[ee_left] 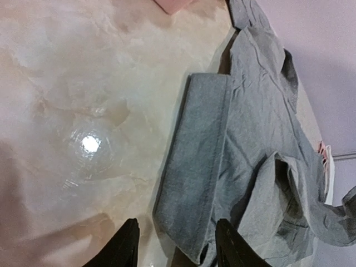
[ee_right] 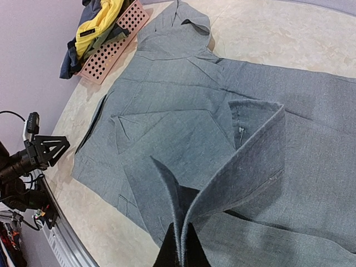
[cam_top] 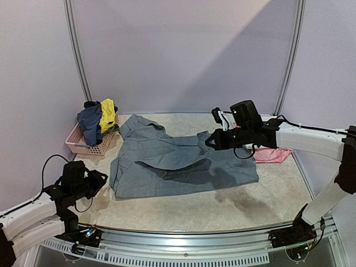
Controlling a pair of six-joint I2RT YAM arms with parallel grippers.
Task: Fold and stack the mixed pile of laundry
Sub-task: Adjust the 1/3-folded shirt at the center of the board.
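Grey cloth is taking up most of our inspection. Nearest the bases, the left gripper (ee_left: 177, 228) is hovering low over the table (cam_top: 222, 206) with its fingers spread and nothing between them, poised at the near left corner of the grey shirt (cam_top: 183, 164). The shirt is lying spread across the middle of the table, partly doubled along one side, rumpled and not yet a tidy fold.

Further in, the right gripper (ee_right: 181, 236) is pinching a raised edge of the same shirt, jaws clamped tight on a ridge of fabric lifted off the surface. We are judging this to be the first fold in hand.

Beyond the right arm, a pink piece (cam_top: 272, 156) is lying flat on the table, partly hidden by the arm; whether it is folded we cannot tell. At the far left, the pink basket (cam_top: 78, 143) is holding the navy top (cam_top: 89, 122) and the yellow garment (cam_top: 107, 114), both bunched and untouched.

We are rating the task as early: no stack is showing, and at least three garments are awaiting folding. The lifted ridge is risking a crooked crease.
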